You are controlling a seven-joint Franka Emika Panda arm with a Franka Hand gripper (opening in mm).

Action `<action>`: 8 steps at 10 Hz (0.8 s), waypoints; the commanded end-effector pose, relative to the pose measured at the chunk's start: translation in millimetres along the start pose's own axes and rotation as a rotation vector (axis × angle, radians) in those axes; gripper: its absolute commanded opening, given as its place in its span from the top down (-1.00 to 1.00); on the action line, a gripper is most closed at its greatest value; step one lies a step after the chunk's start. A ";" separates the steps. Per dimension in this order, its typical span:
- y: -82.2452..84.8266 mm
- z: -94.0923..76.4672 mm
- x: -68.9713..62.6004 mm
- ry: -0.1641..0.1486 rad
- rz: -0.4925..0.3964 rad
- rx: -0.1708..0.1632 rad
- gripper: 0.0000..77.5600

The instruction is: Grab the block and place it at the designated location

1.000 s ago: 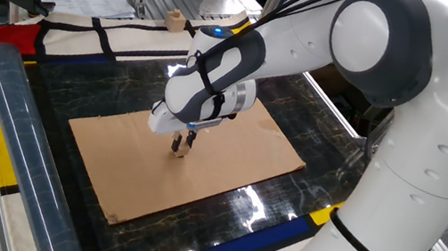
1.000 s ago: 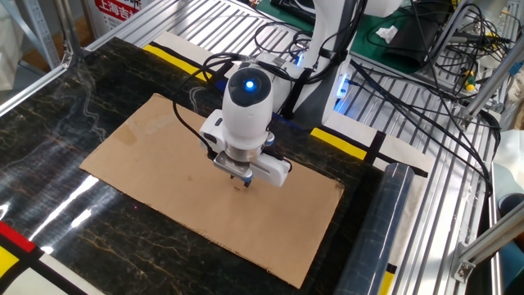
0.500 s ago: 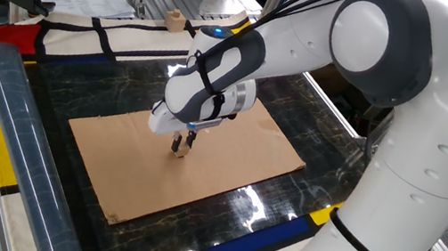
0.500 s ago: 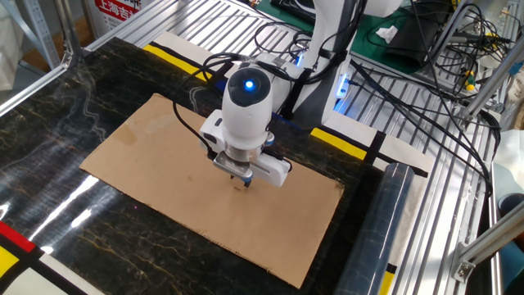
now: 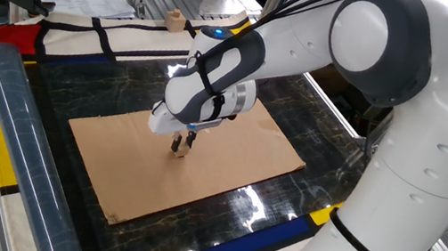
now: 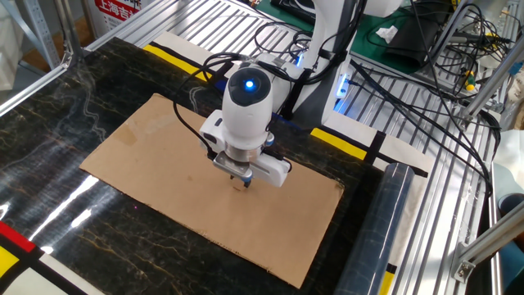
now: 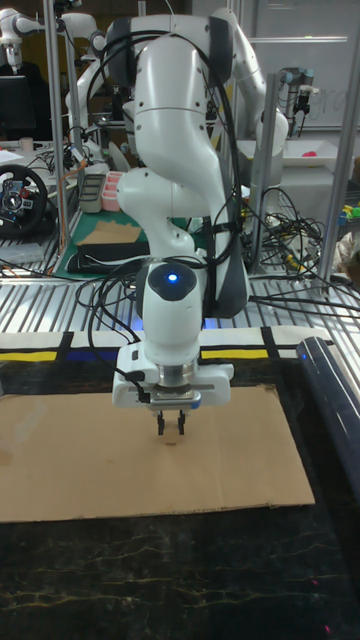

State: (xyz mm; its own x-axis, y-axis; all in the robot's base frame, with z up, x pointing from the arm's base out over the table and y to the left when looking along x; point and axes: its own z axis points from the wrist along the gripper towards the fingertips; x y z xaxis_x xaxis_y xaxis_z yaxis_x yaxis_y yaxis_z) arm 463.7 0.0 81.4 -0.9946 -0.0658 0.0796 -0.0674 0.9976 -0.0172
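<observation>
I see the gripper [image 7: 171, 428] clamped on the block [image 7: 172, 432] near the middle of the cardboard [image 7: 90, 455], its fingertips low over the sheet.

Two pieces of writing visible: handwriting on the whiteboard behind the arm, and a red sign [image 6: 119, 8] with white characters, far off beyond the worktop [image 6: 74, 74] corner, up and to the left of the gripper [image 6: 240, 179] in the other fixed view. Cut off by the picture's top edge and too small to read with any certainty. No legible label, brand or number anywhere else, neither on the arm nor on the cardboard sheet [image 6: 164, 156] below the gripper.
</observation>
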 end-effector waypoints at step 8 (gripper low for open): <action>-0.3 0.0 -0.8 0.004 0.008 0.007 0.97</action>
State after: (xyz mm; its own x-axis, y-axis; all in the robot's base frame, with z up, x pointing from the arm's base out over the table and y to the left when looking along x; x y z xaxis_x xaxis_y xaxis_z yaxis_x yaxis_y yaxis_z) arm 463.5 0.0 80.7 -0.9949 -0.0607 0.0811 -0.0626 0.9978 -0.0214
